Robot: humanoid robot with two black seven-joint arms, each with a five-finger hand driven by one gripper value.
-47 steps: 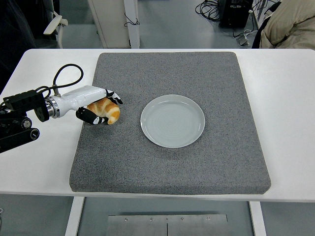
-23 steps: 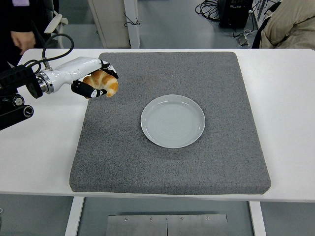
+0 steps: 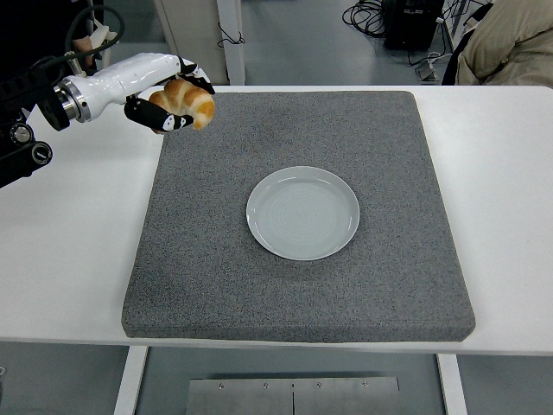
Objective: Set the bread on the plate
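My left hand (image 3: 173,102) is shut on a golden-brown bread roll (image 3: 188,101) and holds it in the air over the far left corner of the grey mat (image 3: 216,277). An empty pale plate (image 3: 303,213) lies in the middle of the mat, to the right of the hand and nearer to me. The right arm is out of view.
The mat covers most of the white table (image 3: 60,259). A beige cloth lies at the top right. A person's hand (image 3: 86,41) shows at the top left behind my arm.
My left hand has lifted the bread off the mat and carried it up and away from me, toward the mat's far left corner.
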